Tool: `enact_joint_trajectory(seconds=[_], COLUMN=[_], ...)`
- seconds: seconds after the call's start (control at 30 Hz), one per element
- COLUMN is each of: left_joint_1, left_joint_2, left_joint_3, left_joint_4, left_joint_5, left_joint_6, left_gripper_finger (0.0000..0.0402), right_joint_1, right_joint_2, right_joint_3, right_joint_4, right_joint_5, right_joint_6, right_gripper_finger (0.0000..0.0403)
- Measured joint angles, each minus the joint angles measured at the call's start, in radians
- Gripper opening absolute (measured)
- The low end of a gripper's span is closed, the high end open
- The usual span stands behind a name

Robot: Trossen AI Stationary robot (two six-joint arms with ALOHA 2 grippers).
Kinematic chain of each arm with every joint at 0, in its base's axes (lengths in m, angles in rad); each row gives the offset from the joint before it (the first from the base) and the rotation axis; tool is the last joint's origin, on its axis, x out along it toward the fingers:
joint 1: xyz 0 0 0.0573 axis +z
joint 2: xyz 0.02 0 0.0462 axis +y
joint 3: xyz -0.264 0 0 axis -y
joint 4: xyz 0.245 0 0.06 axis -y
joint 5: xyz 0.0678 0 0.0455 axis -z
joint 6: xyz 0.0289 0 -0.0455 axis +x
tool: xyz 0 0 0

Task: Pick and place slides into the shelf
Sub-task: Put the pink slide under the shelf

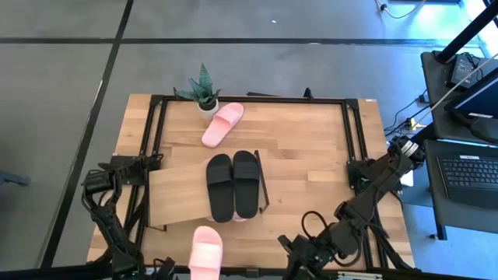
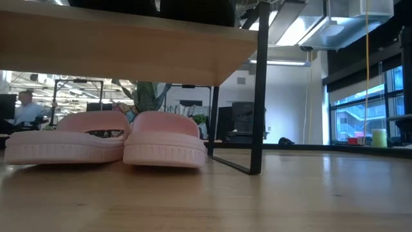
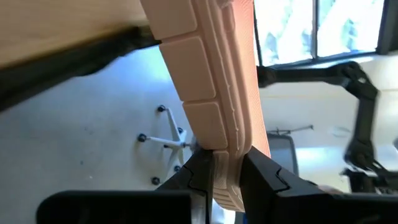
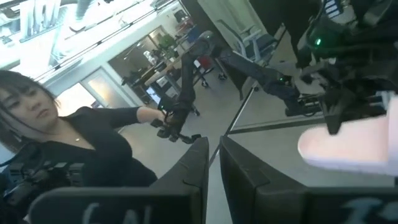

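Note:
One pale pink slide (image 1: 206, 250) hovers over the table's near edge, and my left gripper (image 3: 227, 171) is shut on it; its ribbed sole (image 3: 211, 81) fills the left wrist view. The shelf (image 1: 175, 194) stands mid-table with the black pair (image 1: 232, 185) lying on its top board. Beneath that board (image 2: 129, 45), two pink slides (image 2: 64, 145) (image 2: 164, 142) rest on their soles on the table. Another pink slide (image 1: 222, 124) lies by the plant at the far edge. My right gripper (image 4: 212, 155) waits shut at the near edge, right of the held slide (image 4: 348, 146). My left gripper pinches the pink slide's near end (image 3: 227, 146) between its two fingers, one finger (image 3: 199, 174) on each face of the sole. The fingers come from the table's near side and lie along the slide. The slide sticks out away from the fingers toward the far side.
A potted plant (image 1: 202, 93) stands at the far edge. The shelf's thin black end frame (image 2: 257, 96) stands on the table right of the pink pair. Bare planks lie right of the shelf (image 1: 311, 163). A person (image 4: 68, 143) stands in the room beyond the table.

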Motion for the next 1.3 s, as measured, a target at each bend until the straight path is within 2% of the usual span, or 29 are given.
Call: enact_joint_trajectory(seconds=[0.33, 0.47, 0.83, 1.03, 1.3], left_joint_1=[0.006, 0.006, 0.031, 0.044, 0.048], left_joint_2=[0.016, 0.016, 0.016, 0.016, 0.016], left_joint_3=[0.000, 0.000, 0.000, 0.000, 0.000], left_joint_4=[-0.308, -0.403, -0.481, -0.553, -0.557], left_joint_5=[0.003, 0.046, 0.125, 0.276, 0.275], left_joint_6=[-0.364, -0.480, -0.509, -0.519, -0.524], left_gripper_finger=[0.0043, 0.0043, 0.0042, 0.0042, 0.0042], right_joint_1=[0.000, 0.000, 0.000, 0.000, -0.001], right_joint_2=[0.000, 0.000, 0.000, 0.000, 0.000], right_joint_3=[0.000, 0.000, -0.001, -0.001, -0.001], right_joint_4=[-0.001, -0.001, -0.002, -0.004, -0.004], right_joint_5=[0.002, 0.002, -0.001, -0.001, 0.000], right_joint_6=[-0.034, -0.055, -0.062, -0.059, -0.030], right_gripper_finger=[0.0042, 0.0042, 0.0042, 0.0042, 0.0042])
